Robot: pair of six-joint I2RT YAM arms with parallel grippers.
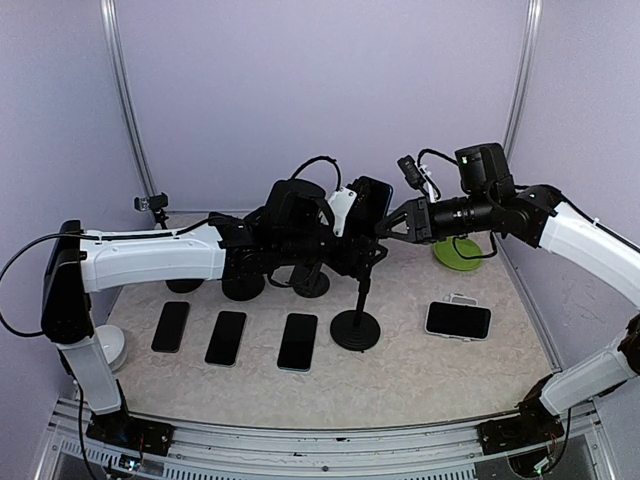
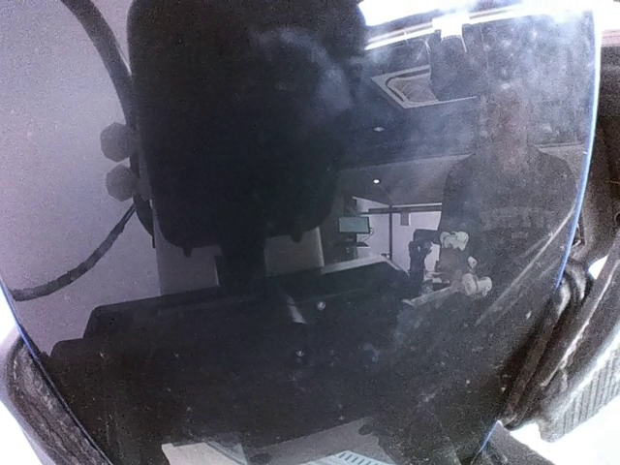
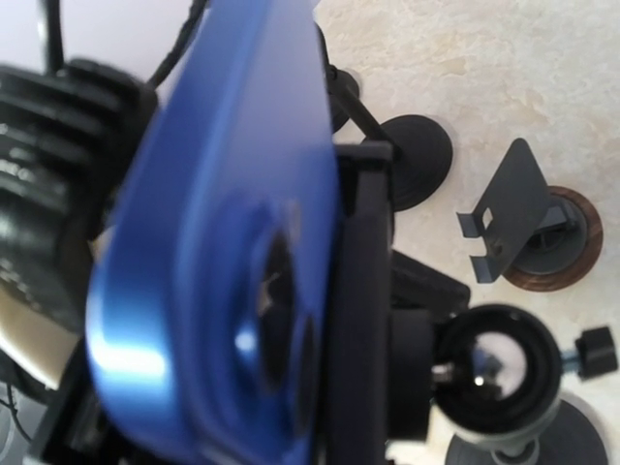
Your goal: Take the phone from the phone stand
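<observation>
Phone: blue-backed smartphone (image 1: 372, 198), upright in the clamp at the head of the phone stand (image 1: 356, 328), not yet out.
Phone stand: black round base, thin stem and clamp head, carrying the phone well above the table.
Left gripper (image 1: 352, 222): reaches the stand's head from the left. Its jaws are spread wide across the screen with a finger (image 2: 572, 329) lying along the phone's edge. It is grasping the phone, apparently placed to draw it out of the clamp.
Right gripper (image 1: 388, 229): reaches the stand's head from the right, tips at the phone's back by the clamp, probably to steady the stand against the pull. Whether it is clenched or slack cannot be told.
Row of three phones (image 1: 226, 337): flat on the table, left of the stand's base.
Single phone (image 1: 458, 320): flat on the table, right of the stand's base.
Empty holder (image 3: 513, 208): a bent plate on a brown-rimmed foot, near the stand.
Green dish (image 1: 455, 255): beyond the stand, to its right.
</observation>
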